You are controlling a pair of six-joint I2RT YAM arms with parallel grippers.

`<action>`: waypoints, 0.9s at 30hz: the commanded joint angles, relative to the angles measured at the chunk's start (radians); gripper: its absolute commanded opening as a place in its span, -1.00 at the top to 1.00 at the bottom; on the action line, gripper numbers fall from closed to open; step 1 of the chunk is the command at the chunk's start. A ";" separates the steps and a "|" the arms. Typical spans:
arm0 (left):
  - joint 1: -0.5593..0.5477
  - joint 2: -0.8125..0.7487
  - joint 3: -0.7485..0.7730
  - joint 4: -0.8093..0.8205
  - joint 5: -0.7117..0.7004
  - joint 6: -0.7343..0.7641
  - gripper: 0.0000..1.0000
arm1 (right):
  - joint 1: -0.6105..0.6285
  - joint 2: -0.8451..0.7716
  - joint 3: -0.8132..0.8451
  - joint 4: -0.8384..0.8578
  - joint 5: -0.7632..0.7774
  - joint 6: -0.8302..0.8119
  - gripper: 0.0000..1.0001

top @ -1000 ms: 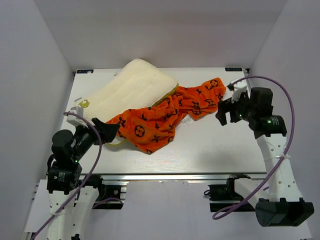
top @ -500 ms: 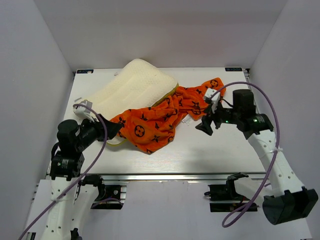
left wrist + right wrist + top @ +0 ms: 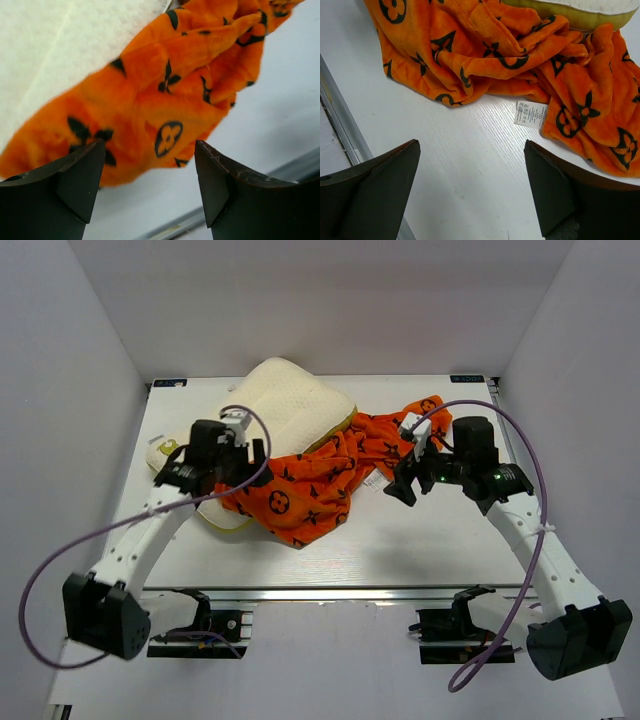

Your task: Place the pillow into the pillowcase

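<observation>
Both arms have swung inward: the left end effector (image 3: 248, 462) now hangs over the pillowcase's (image 3: 330, 475) left end, jaws spread and empty. The right end effector (image 3: 400, 485), also wide open, hovers near the white tag (image 3: 530, 114). The pillow (image 3: 270, 405) lies back-left on the counter (image 3: 430, 540), with the crumpled pillowcase draped over its near edge.
</observation>
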 commanded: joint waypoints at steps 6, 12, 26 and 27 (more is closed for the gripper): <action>-0.109 0.300 0.249 0.022 -0.323 0.221 -0.62 | 0.005 0.011 -0.007 0.087 -0.040 0.004 -0.79; -0.113 0.411 0.272 0.003 -0.380 0.268 -0.43 | 0.003 -0.023 -0.041 0.101 -0.032 -0.022 -0.79; -0.144 0.295 0.374 0.104 -0.056 0.168 1.00 | -0.002 -0.047 -0.052 0.113 0.017 0.001 -0.79; -0.144 0.291 0.402 0.121 -0.044 0.150 1.00 | -0.002 -0.043 -0.050 0.122 0.027 0.018 -0.79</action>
